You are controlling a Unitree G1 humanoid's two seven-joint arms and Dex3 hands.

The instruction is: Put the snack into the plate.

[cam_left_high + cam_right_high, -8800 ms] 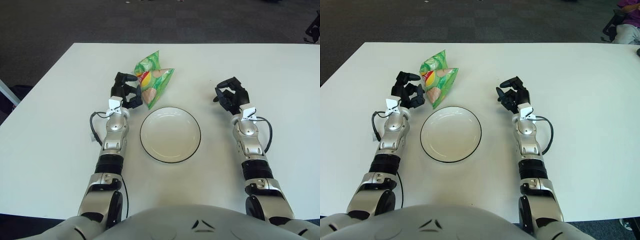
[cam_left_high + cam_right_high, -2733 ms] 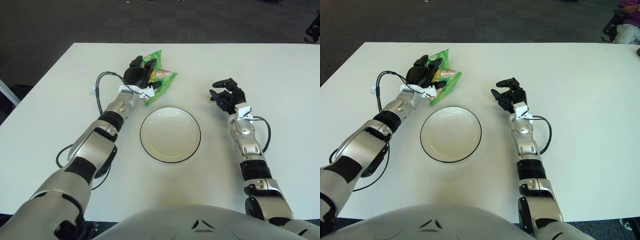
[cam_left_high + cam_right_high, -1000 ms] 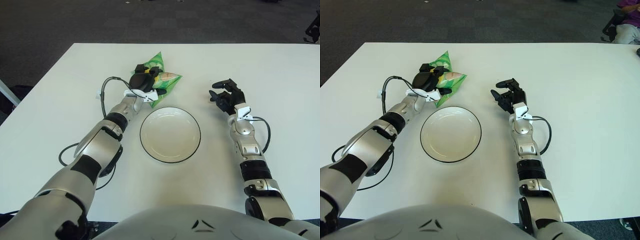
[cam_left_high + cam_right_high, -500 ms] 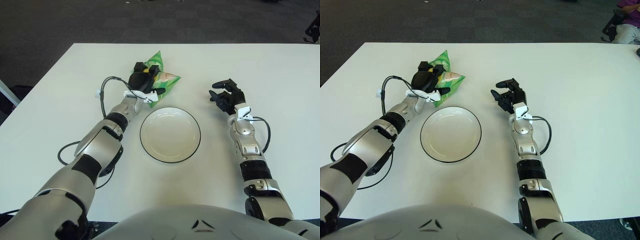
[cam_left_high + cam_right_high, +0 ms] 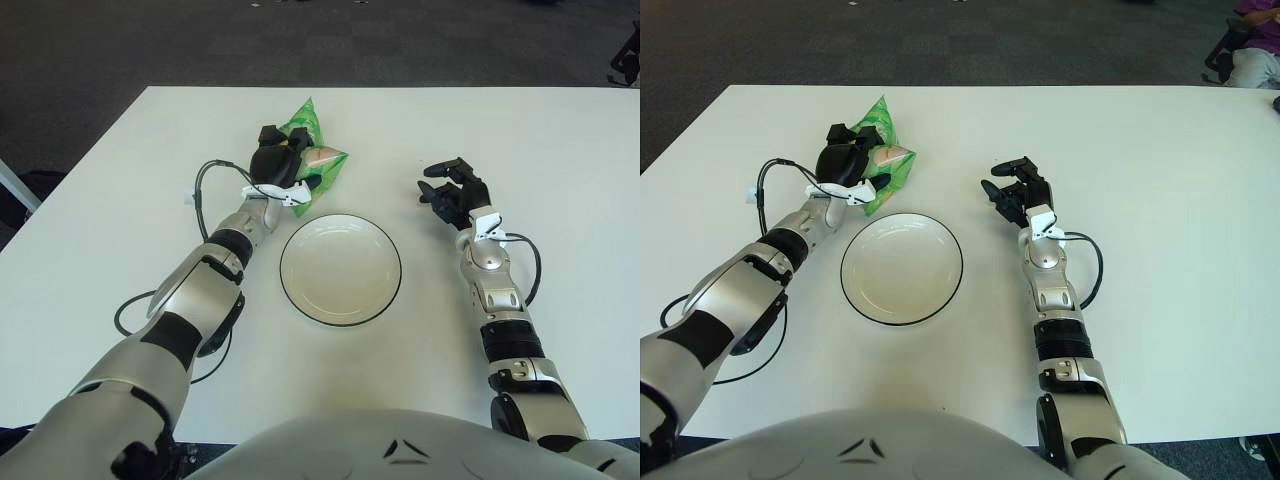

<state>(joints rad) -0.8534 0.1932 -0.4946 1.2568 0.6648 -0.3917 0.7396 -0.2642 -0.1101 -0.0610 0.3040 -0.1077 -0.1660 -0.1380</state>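
Grasping was the step in hand: the left hand [image 5: 276, 168] sat on the green snack bag [image 5: 318, 165], its dark fingers [image 5: 307, 183] curled over the near edge of the packet. Whether the bag had left the white desk [image 5: 120, 230] could not be told; it looked to lie on the surface or only just above it. The snack was at about eleven o'clock from the plate [image 5: 341, 270], just beyond the rim and apart from it, one corner pointing away toward twelve.

Nothing was in the plate — so the transfer itself was judged not yet done. The right hand [image 5: 455, 192] showed at about two o'clock from the plate, well apart from the bag, fingers loosely spread and holding nothing.

The next move likely called for a firm pinch on the crinkly packet, a lift clear of the dark rim, then a short carry toward five o'clock to the plate's middle before release — a slack grip could let the bag slide out.
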